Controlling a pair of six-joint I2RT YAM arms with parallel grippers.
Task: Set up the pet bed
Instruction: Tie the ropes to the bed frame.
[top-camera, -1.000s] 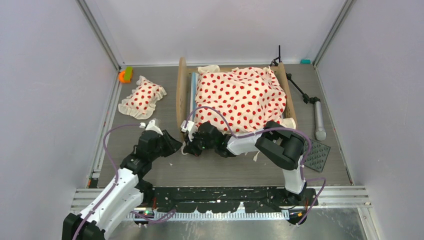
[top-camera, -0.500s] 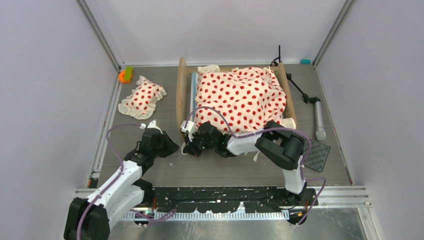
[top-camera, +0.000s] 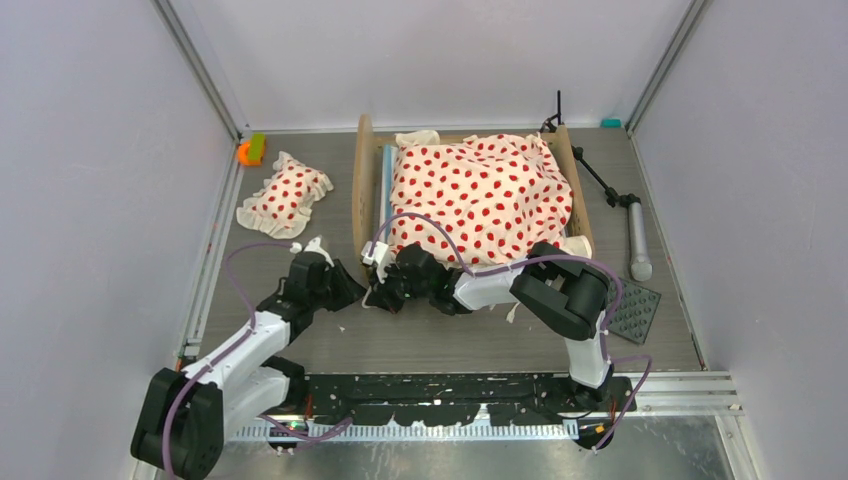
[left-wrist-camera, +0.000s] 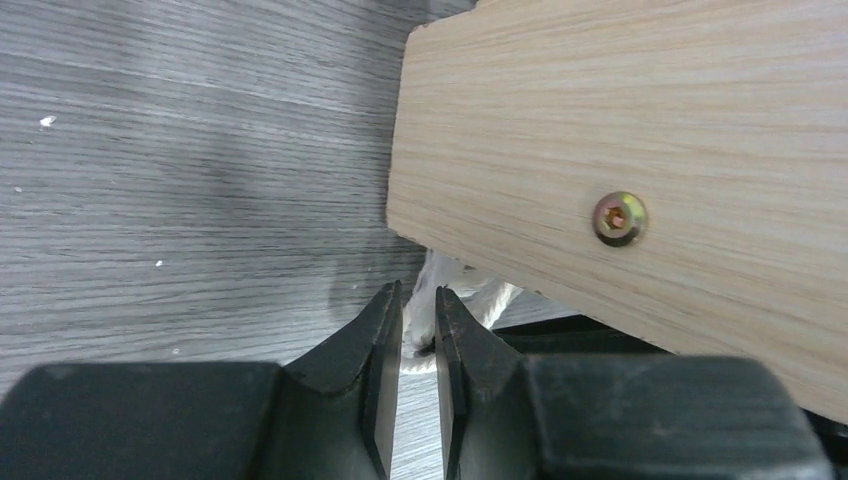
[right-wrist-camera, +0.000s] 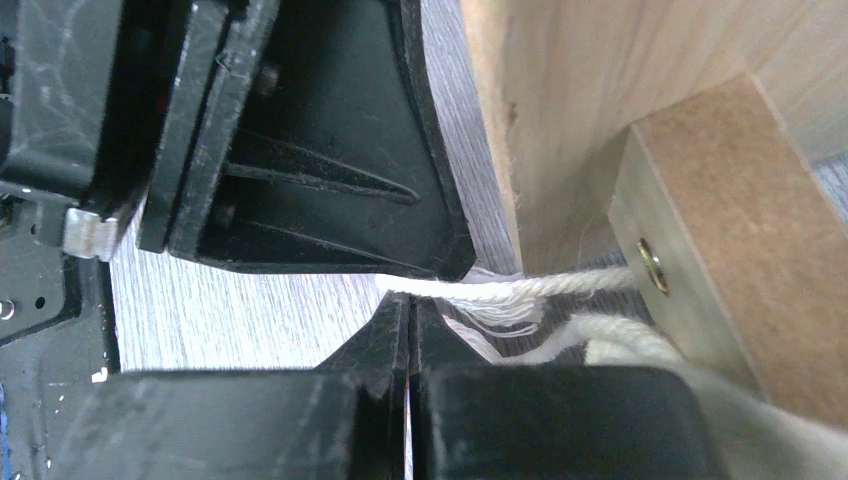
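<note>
The pet bed's light-wood frame (top-camera: 362, 190) stands at the table's middle back, its striped mattress (top-camera: 385, 180) mostly under the cream red-dotted blanket (top-camera: 480, 195). A matching ruffled pillow (top-camera: 285, 195) lies to the left. Both grippers meet at the bed's near left corner. My left gripper (top-camera: 352, 293) (left-wrist-camera: 418, 295) is closing on a white cord (left-wrist-camera: 440, 275) under the end board (left-wrist-camera: 620, 130). My right gripper (top-camera: 378, 295) (right-wrist-camera: 410, 300) is shut. The frayed cord (right-wrist-camera: 560, 285) runs across its tip from the wooden block (right-wrist-camera: 740, 230).
A black tripod stand (top-camera: 620, 205) lies right of the bed. A dark studded mat (top-camera: 632, 310) sits at the near right. An orange and green object (top-camera: 250, 150) sits at the back left corner. Grey walls close in three sides.
My left arm has shifted, its gripper dropping lower by the bed corner. The right arm and the bedding have not moved.
</note>
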